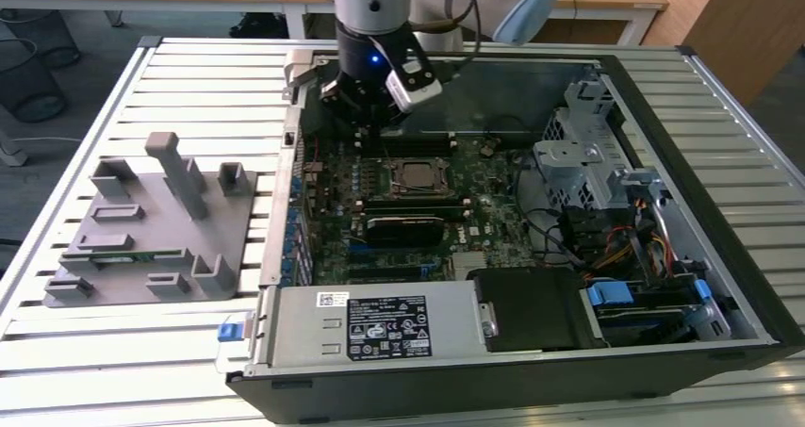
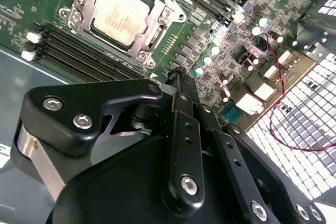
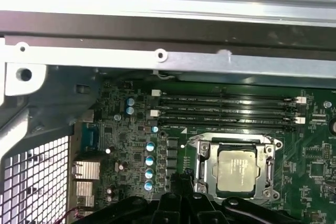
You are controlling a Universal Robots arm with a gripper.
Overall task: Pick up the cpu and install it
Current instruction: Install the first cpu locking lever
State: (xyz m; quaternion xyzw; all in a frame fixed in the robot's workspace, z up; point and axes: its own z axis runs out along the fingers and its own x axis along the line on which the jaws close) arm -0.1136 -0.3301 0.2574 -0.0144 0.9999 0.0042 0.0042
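The cpu (image 1: 412,175) is a small silvery square lying flat inside the metal socket frame on the green motherboard (image 1: 484,210) of the opened computer case. Both wrist views show it too, seated in the frame: cpu (image 2: 119,14), cpu (image 3: 239,169). My gripper (image 1: 362,125) hangs over the board behind the cpu, above the memory slots (image 3: 226,111) and near the case's back wall. Its black fingers (image 2: 178,108) meet at the tips, shut, and I see nothing held between them. The gripper (image 3: 177,184) stands apart from the cpu.
A grey fixture plate (image 1: 151,229) with upright posts sits on the slatted table at the exterior view's left. Inside the case are the power supply (image 1: 365,328), a metal drive cage (image 1: 585,154), loose cables (image 1: 604,248) and the perforated rear panel (image 2: 304,124).
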